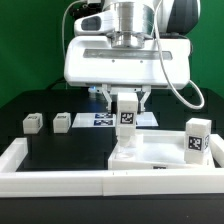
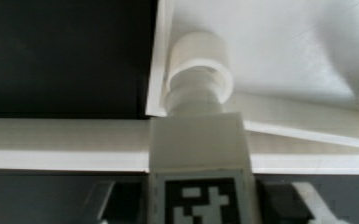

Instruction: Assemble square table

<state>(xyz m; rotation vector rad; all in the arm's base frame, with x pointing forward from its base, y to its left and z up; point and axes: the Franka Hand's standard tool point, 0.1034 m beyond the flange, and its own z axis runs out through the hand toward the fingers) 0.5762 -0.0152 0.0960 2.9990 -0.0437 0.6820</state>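
One large white square tabletop (image 1: pixel 160 155) lies directly below the jaws, its near corner under them. The gripper (image 1: pixel 127 108) clamps a tagged white leg (image 1: pixel 127 118) upright, jaws parted only to its width, the leg's lower end at that corner. A white rail (image 1: pixel 50 172) runs in front of the jaws and the marker board (image 1: pixel 103 119) lies behind them. A standing leg (image 1: pixel 197 140) is towards the exterior view's right. A loose leg (image 1: pixel 62 121) and a farther leg (image 1: pixel 32 122) lie well apart towards its left.
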